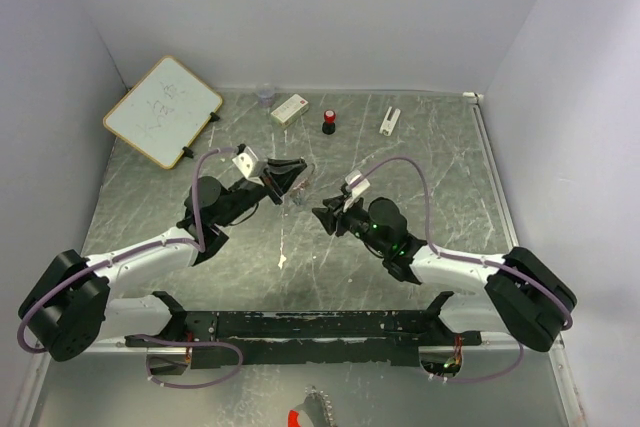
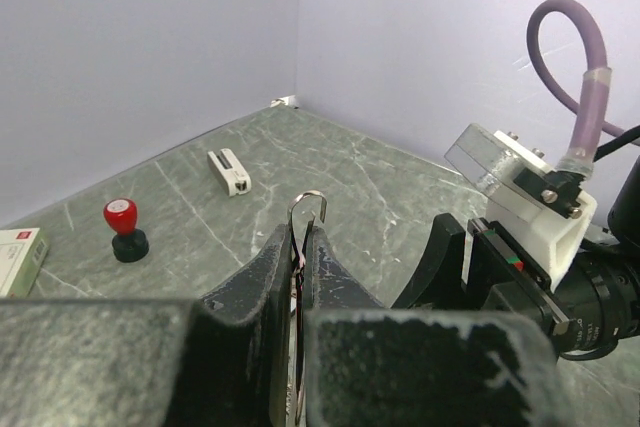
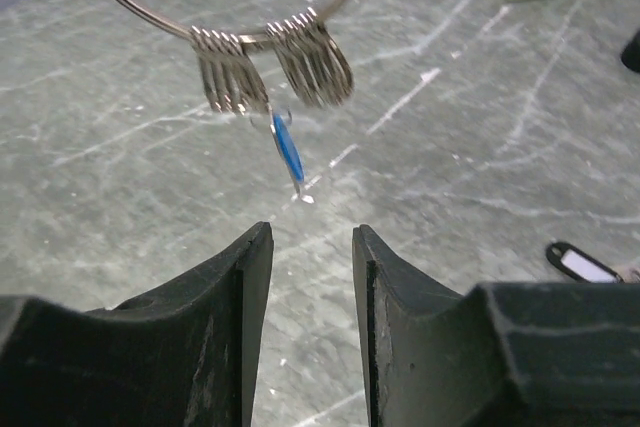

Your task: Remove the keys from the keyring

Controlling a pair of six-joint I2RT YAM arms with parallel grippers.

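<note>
Your left fingers (image 1: 287,180) are clenched on the keyring (image 3: 255,39), just left of centre in the top view. They pinch its wire edge-on, and in the left wrist view a small arc of the ring pokes up past the tips. The ring is held up off the desk (image 1: 450,177). The keys (image 3: 315,67) dangle from its lowest part in two tight silver bunches, side by side. A blue key (image 3: 288,152) hangs beneath them, tip down.

Your right fingers (image 1: 326,217) are released, with a clear gap between them and nothing in it. In the right wrist view they sit just below the blue key without touching it, and its tip lines up with the gap. In the top view they face the left fingers from the lower right, close by.

Along the desk's far edge stand a knob (image 1: 328,122) with a red top and a box (image 1: 290,109). A whiteboard (image 1: 160,110) lies at the upper left.
</note>
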